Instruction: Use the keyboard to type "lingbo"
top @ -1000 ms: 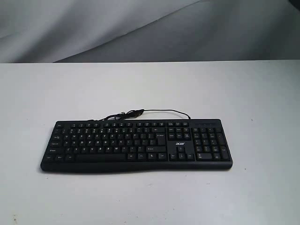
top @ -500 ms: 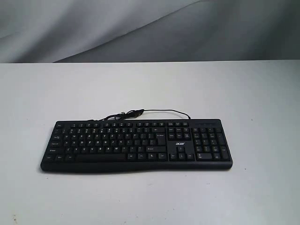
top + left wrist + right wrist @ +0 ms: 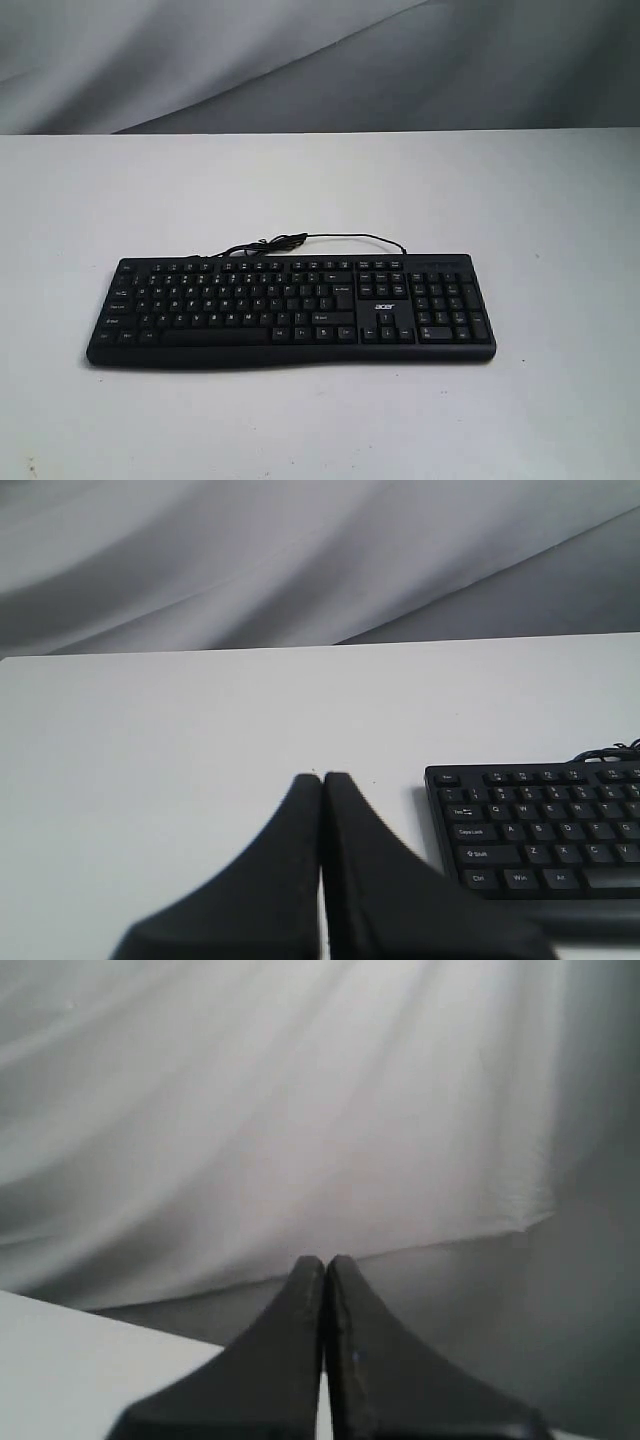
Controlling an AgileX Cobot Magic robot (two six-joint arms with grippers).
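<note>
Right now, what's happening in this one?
Nothing is being touched. The black keyboard lies flat on the white table, its cable trailing behind it. Neither arm shows in the exterior view. The left gripper is shut and empty, off the keyboard's left end. The right gripper is also shut and empty, facing the grey cloth backdrop. No key is being pressed.

Soft, even light fills all views, and the white table looks bright and slightly washed out. The keyboard casts a thin shadow along its near edge, and its legends are grainy. The left gripper and right gripper blur toward their bases, probably too close to focus.
</note>
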